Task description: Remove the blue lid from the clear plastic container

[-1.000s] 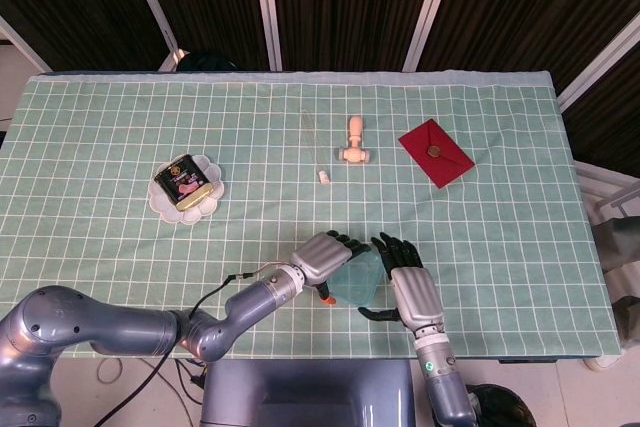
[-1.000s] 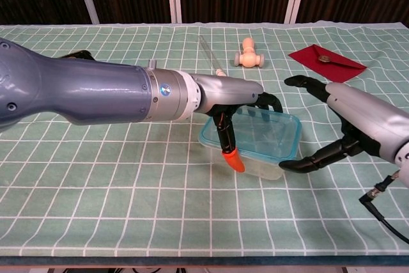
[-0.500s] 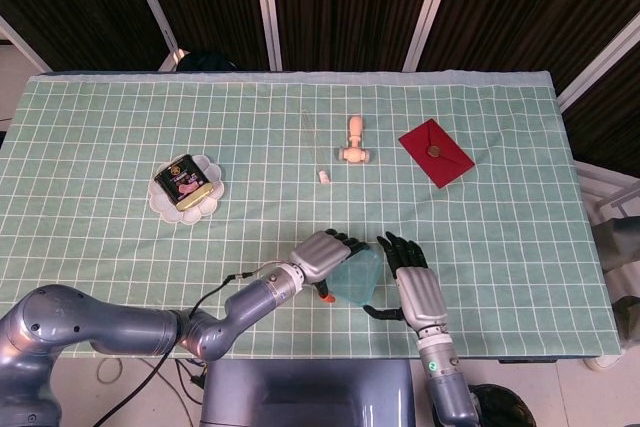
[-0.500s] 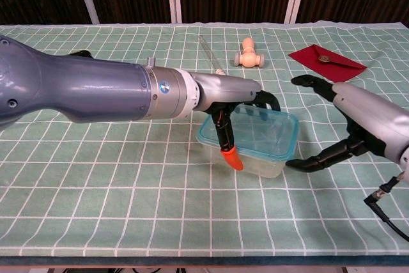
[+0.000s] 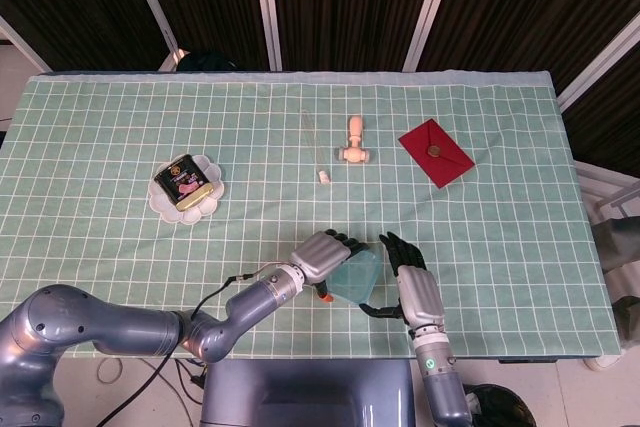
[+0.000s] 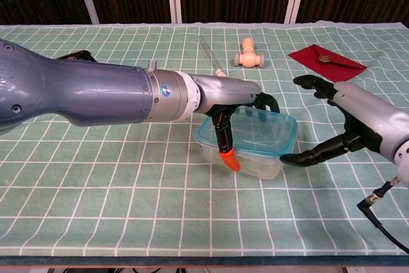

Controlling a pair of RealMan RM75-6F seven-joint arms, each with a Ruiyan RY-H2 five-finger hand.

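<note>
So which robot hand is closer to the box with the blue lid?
Left. The left hand holds the sides of the clear plastic container. The right hand is just beside it, fingers spread, not clearly touching.

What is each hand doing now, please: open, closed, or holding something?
Left hand: grips the sides of the clear container.
Right hand: open, fingers spread, beside the container, holding nothing.
</note>
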